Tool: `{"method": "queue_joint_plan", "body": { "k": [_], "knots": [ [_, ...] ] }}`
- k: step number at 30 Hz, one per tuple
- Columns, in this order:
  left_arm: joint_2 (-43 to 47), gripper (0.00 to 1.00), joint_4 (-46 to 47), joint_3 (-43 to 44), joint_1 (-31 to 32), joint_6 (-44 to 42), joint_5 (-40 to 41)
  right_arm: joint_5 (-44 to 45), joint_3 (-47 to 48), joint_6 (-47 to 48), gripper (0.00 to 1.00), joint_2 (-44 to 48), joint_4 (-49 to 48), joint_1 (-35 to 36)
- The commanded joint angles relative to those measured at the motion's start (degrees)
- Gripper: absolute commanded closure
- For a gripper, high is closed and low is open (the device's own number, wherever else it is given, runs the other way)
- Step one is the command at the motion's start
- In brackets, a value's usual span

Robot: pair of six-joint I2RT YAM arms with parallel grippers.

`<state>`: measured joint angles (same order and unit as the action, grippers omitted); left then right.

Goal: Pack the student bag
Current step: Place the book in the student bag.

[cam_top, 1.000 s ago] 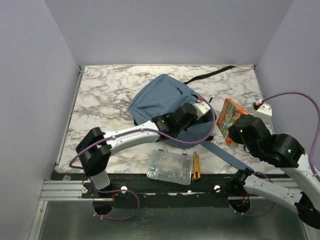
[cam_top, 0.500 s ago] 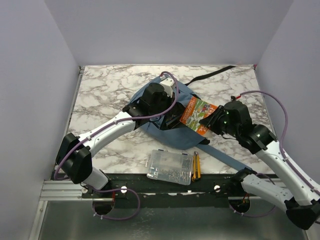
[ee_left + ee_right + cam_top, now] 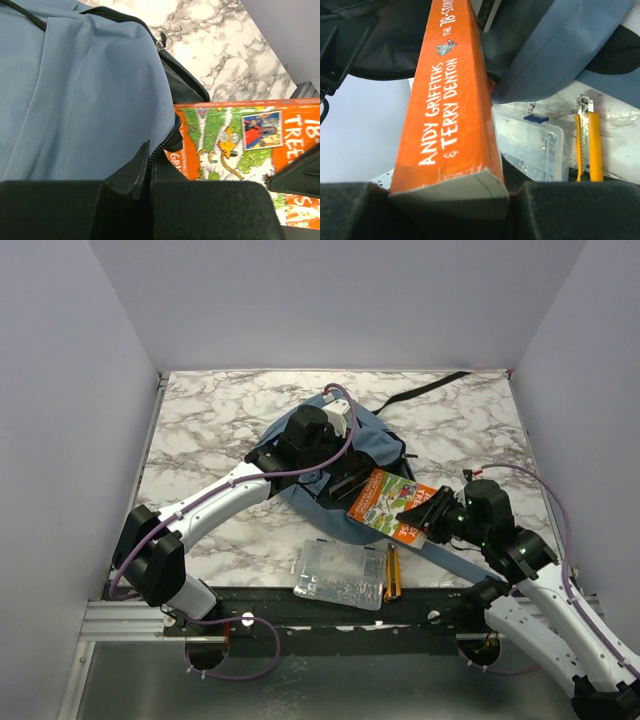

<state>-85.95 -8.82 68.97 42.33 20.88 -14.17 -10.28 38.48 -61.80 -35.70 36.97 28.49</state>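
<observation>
On the marble table, near its middle, the blue-grey student bag lies flat with its zip mouth turned toward the right arm. A black strap trails off toward the far right corner. The left gripper reaches over the bag, and in the left wrist view its fingers are pressed together on the zip edge of the fabric, pinching it up at the opening. The right gripper is clamped on the near end of an orange book. The right wrist view shows the book's spine gripped between the two black fingers, running away toward the dark inside of the bag. The book's cover has its far edge right at the bag's mouth, just beside the zip, though whether it is already past the lip is hard to tell. A clear plastic box and a yellow utility knife lie side by side at the near edge of the table, below the book.
</observation>
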Motion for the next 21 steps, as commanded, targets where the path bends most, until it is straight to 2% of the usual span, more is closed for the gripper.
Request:
{"method": "queue_joint_plan", "body": {
  "k": [1, 7, 12, 15, 21],
  "knots": [
    [1.38, 1.00, 2.64, 1.65, 0.13, -1.06, -5.60, -11.51, -4.10, -8.77, 1.00, -1.05, -12.62, 0.16],
    [3.03, 1.00, 3.46, 0.73, 0.40, -1.24, -7.34, -14.59, -11.63, -21.29, 1.00, -2.53, -29.98, -0.80],
    [3.90, 1.00, 3.63, -0.28, 0.98, -0.61, -7.91, -14.81, -14.91, -24.63, 1.00, -4.62, -37.40, -6.61],
    [4.45, 1.00, 3.63, -0.59, 1.44, 0.47, -7.25, -17.08, -18.59, -29.71, 1.00, -7.71, -51.61, -8.01],
    [3.39, 1.00, 3.64, 0.49, 1.53, 2.90, -8.16, -13.97, -13.46, -24.30, 1.00, -17.57, -56.41, -7.74]
  ]
}}
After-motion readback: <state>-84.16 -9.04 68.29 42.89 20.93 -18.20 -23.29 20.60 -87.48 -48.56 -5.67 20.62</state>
